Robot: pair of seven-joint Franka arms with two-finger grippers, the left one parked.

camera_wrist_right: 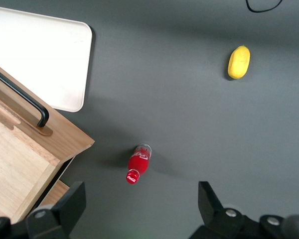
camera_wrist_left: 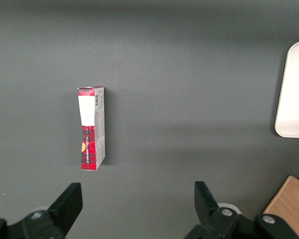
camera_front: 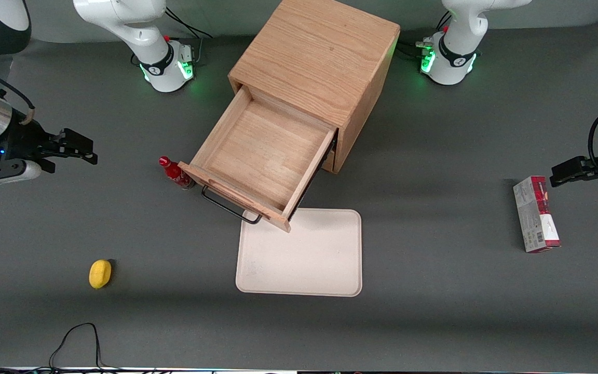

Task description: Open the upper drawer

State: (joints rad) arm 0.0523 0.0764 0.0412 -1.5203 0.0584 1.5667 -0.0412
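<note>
The upper drawer of the oak cabinet stands pulled far out, its tray empty. Its thin black bar handle faces the front camera and overhangs the beige tray's edge. My gripper hovers toward the working arm's end of the table, well apart from the handle, open and holding nothing. In the right wrist view the gripper hangs above bare mat, with the drawer's front corner and handle off to one side. A strip of the bottom drawer shows beneath the upper one.
A red bottle stands beside the drawer's front corner, between drawer and gripper. A yellow lemon lies nearer the front camera. A beige tray lies in front of the cabinet. A red-and-grey box lies toward the parked arm's end.
</note>
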